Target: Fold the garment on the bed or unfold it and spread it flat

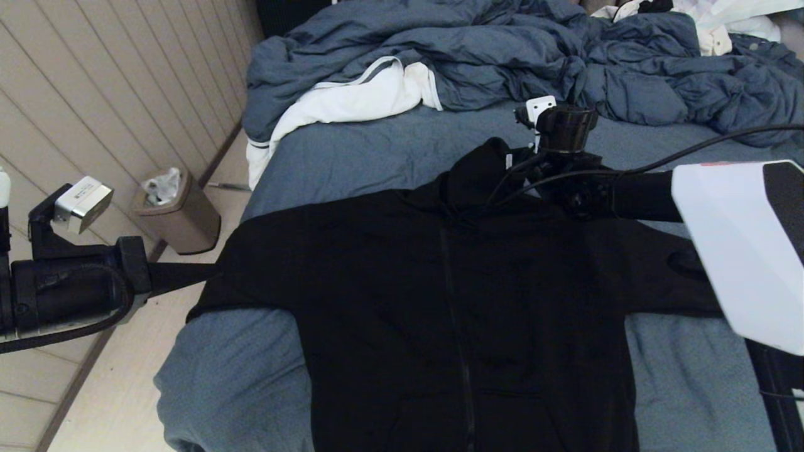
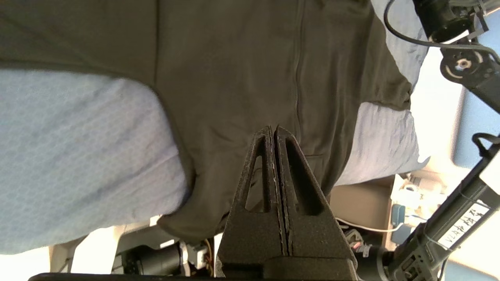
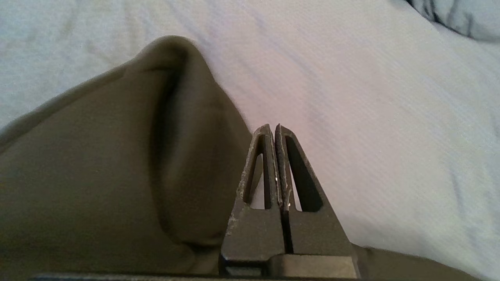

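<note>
In the head view the garment (image 1: pixel 440 301) lies front-up on the bed (image 1: pixel 239 376), zip running down the middle and both sleeves stretched out sideways, the hood bunched at the far end; the left claw (image 1: pixel 182 276) reaches in from beyond the bed's left edge to the end of the left sleeve, while the right arm crosses over the right sleeve and its wrist hangs above the hood, its claw hidden there; a rumpled duvet (image 1: pixel 502 56) and a white cloth (image 1: pixel 352 100) sit farther up the bed, and a waste bin (image 1: pixel 179 213) stands on the floor beside it. In the left wrist view the left claw (image 2: pixel 275 130) is pressed tight together with nothing visibly caught between its fingers, the hoodie's body and zip spread in front of it over the sheet and its hem hanging past the bed's edge. In the right wrist view the right claw (image 3: pixel 273 128) is likewise closed and seemingly empty, just beside a raised fold of the hood (image 3: pixel 168 117), bare sheet beyond. The spread looks nearly done, with the hood the untidy part; the risk, as I judge it, is that a closed claw pushing at the soft fabric drags or rucks it instead of smoothing it, or that the low right arm snags the sleeve beneath it.
</note>
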Robot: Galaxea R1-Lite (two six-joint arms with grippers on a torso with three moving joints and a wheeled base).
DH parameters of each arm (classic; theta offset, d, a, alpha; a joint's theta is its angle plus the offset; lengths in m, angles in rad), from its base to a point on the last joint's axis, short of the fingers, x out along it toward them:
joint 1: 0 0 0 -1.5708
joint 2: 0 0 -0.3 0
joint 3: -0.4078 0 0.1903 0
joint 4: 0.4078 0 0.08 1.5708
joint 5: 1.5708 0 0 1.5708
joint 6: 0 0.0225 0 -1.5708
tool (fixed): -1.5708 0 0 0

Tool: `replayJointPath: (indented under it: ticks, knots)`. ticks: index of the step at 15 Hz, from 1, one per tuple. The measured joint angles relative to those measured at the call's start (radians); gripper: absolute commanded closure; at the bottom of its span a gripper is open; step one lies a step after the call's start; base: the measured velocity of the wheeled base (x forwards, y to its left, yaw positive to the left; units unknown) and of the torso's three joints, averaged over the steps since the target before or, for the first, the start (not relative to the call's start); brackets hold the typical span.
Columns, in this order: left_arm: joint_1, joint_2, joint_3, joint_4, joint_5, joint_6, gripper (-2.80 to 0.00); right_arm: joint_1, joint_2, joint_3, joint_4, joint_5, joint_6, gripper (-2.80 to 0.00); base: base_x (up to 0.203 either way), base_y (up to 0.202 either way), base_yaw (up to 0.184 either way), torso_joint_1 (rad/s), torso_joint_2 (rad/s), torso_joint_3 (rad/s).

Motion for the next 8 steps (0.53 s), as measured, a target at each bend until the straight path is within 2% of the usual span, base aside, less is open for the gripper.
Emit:
replayJointPath:
  ticks: [2,8]
  knots:
    - [-0.003,0.0,0.006,-0.003,0.0,0.001,0.0,0.002,0.027,-0.001,-0.047,0.002,-0.005,0.0,0.0,0.0,0.0,0.0,0.0,0.0]
    - [-0.011,0.022,0.014,-0.007,0.0,0.002,0.0,0.002,0.09,-0.003,-0.068,0.004,0.004,0.0,0.0,0.0,0.0,0.0,0.0,0.0]
